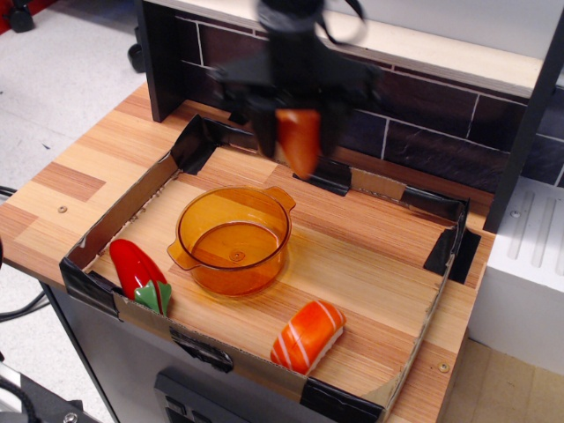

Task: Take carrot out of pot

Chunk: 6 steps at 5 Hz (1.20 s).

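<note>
While blurred with motion, claw (pixel 300 123) hangs high over back of tray (pixel 401 357), clenched on carrot (pixel 299 141). Carrot held near upright, tip down, pinched at upper half between dark fingers; lower half hangs free below. Well clear of pot (pixel 233 240): above and to back-right of rim, no contact. Grip at fat end probably chosen for best purchase on smooth cone.

Pot sits empty on table (pixel 97 150) inside tray, left of centre, handles at front-left and back-right. Amber wall see-through, bare base plain. Upright, not tipped.

Pepper (pixel 139 271) lies at tray's front-left corner, just beside pot, not touching as far as can be told. Sushi (pixel 307 335) lies near front wall, right of pot, apart from it. Neither under carrot.

Judgement: removal itself done, carrot out of pot. Remaining step looks like a set-down. Open wood to right of pot and behind sushi offers room; landing there would avoid both toys and pot rim. Height of carry likely meant to clear rim and handles.

Risks: smooth plastic could slip from pinch during fast travel; a drop from this height could bounce carrot over low cardboard wall. Exact finger contact unclear through blur.
</note>
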### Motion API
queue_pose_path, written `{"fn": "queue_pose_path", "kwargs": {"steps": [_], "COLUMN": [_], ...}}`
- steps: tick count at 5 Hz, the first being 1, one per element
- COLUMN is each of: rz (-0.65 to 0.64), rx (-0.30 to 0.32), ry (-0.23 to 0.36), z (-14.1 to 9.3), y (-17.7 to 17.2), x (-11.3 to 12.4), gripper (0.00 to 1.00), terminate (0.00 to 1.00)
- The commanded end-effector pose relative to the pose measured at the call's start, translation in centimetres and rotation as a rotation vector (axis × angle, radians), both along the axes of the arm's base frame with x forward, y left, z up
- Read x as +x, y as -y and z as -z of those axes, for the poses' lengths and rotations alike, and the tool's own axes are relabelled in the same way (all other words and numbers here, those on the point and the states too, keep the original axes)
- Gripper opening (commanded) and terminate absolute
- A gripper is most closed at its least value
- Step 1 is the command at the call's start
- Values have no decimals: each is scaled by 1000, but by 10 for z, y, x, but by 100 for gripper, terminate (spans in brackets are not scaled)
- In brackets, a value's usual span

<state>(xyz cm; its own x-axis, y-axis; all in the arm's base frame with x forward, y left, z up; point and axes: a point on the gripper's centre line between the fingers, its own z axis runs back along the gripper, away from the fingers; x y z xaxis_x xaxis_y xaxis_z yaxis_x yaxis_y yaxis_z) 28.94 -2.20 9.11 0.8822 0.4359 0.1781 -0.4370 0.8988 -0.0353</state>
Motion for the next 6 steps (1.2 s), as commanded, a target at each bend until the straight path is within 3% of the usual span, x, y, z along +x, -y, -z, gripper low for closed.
{"fn": "queue_pose_path", "kwargs": {"steps": [1,4,5,6], "rz": [29,-9,-3,2], "rx": [25,60,79,75], "ry": [-36,-113,-124,-140], "z": [33,72,75,73], "y": [31,30,28,26], "x": [17,27,27,27], "gripper": [0,0,100,100], "terminate": [0,0,0,0]}}
